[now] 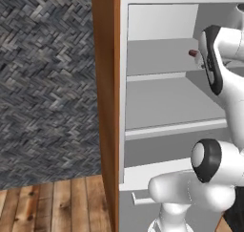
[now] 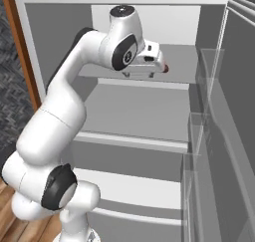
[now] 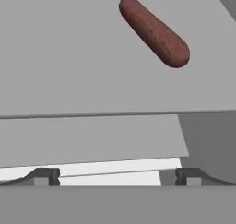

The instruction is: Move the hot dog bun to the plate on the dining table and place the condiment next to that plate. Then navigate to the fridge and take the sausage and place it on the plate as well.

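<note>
Inside the open fridge (image 2: 149, 111), on the upper shelf (image 3: 69, 57), the sausage (image 3: 154, 32) is seen lying flat, toward one o'clock in the hand view, its length running from eleven to four o'clock. The gripper (image 3: 117, 178) is held at the shelf's front edge with its jaws spread wide and nothing between them; the sausage is well apart from the fingertips (image 3: 46, 177). In the right base view the hand is reached in at shelf height, with the sausage's end (image 2: 165, 67) showing just beyond it at three o'clock. The step in hand is judged to be the fetching of the sausage, the approach not yet completed. For the next move, the gripper would need to be advanced toward one o'clock, lined up across the sausage's short axis, lowered over its middle, and only then closed.
</note>
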Controlling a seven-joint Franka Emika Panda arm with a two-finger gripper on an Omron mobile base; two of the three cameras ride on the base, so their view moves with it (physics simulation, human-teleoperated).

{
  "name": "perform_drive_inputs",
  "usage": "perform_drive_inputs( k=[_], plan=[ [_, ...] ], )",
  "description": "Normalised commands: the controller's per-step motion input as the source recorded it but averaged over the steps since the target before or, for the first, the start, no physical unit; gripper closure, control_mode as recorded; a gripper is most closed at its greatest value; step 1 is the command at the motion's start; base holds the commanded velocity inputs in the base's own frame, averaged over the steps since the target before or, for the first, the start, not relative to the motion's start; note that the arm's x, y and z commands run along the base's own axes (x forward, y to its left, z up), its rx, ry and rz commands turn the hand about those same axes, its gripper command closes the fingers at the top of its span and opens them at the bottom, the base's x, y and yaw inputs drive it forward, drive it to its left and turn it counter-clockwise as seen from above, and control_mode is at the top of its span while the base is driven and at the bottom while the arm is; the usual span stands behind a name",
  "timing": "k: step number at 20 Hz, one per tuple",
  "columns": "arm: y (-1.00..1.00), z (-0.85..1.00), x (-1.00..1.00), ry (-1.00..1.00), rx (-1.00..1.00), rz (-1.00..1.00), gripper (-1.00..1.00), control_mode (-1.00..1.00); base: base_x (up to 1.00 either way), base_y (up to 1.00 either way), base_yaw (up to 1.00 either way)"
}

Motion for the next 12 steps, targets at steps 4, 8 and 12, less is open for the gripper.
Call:
perform_drive_inputs(
  k=[4, 8, 12],
  plan=[
    [-0.35, -0.07, 0.78, 0.00, 0.09, -0.07, -1.00, -1.00, 0.00, 0.00, 0.00],
    [-0.42, -0.15, 0.72, -0.03, 0.06, -0.01, -1.00, -1.00, 0.00, 0.00, 0.00],
    [-0.34, -0.25, 0.57, -0.02, 0.02, 0.00, -1.00, -1.00, 0.00, 0.00, 0.00]
  ],
)
